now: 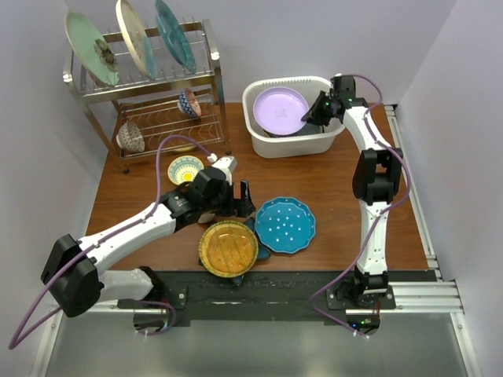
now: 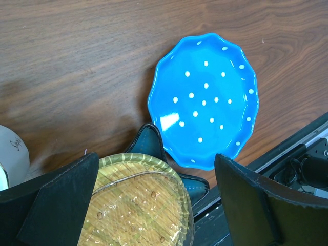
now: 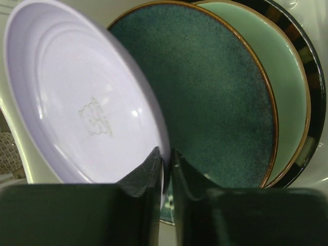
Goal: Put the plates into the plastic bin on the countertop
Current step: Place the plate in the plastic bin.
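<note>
Right hand [image 3: 166,163]: pinched narrow on the rim of the purple plate [image 1: 280,110], which slants inside the white tub [image 1: 295,146].
Tub: back of the surface [image 1: 338,200], a little right of centre; a dark green plate [image 3: 215,102] lies under the purple one.
Left hand [image 2: 156,174]: spread wide, holding nothing, above the amber plate [image 1: 228,248].
Blue dotted plate [image 1: 285,225]: flat on the surface, just right of the amber plate.

Visible are a lavender plate [image 1: 280,110], an amber plate [image 1: 228,248], a blue white-dotted plate [image 1: 285,225].
</note>
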Tool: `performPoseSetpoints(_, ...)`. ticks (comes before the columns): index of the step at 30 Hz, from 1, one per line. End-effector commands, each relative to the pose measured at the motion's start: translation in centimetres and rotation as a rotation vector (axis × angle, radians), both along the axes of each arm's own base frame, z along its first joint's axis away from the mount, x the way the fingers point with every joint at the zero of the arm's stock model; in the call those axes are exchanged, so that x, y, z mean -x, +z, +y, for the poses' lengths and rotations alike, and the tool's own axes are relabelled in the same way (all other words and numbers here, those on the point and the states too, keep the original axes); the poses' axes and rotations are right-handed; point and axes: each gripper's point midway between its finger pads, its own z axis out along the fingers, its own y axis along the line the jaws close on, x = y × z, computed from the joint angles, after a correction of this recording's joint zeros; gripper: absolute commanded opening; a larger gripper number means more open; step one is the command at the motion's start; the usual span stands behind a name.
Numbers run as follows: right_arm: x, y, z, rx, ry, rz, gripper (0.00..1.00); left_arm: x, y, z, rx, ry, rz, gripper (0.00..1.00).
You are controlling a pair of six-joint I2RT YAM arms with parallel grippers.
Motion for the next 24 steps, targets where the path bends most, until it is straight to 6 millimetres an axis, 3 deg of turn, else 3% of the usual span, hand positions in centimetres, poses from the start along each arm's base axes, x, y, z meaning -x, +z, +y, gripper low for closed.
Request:
performPoseSetpoints(1, -0.4, 2.3, 0.2, -0.032, 0.016, -0.051, 0.24, -0.3, 0.8, 0.1, 0.011, 0.003, -0.030, 1.00)
performPoseSetpoints(5, -0.3, 2.4, 0.0, -0.032, 0.020, -0.052, 0.36, -0.3, 0.8, 0.1, 0.010, 0.002, -0.031, 1.00)
performPoseSetpoints(14, -0.1, 3.9, -0.7, -0.018, 0.011, -0.073, 0.53, -0.3, 0.7, 0.1, 0.012, -0.001, -0.030, 1.00)
performPoseSetpoints(18, 0.2, 5.3, -1.3, 0.002, -0.009, -0.099, 0.61, -0.3, 0.6, 0.1, 0.011, 0.000, -0.027, 1.00)
performPoseSetpoints(24, 0.9, 10.0, -1.6, 0.007, -0.021, -0.198, 0.71, -0.2, 0.6, 0.0, 0.017, 0.000, -0.024, 1.00)
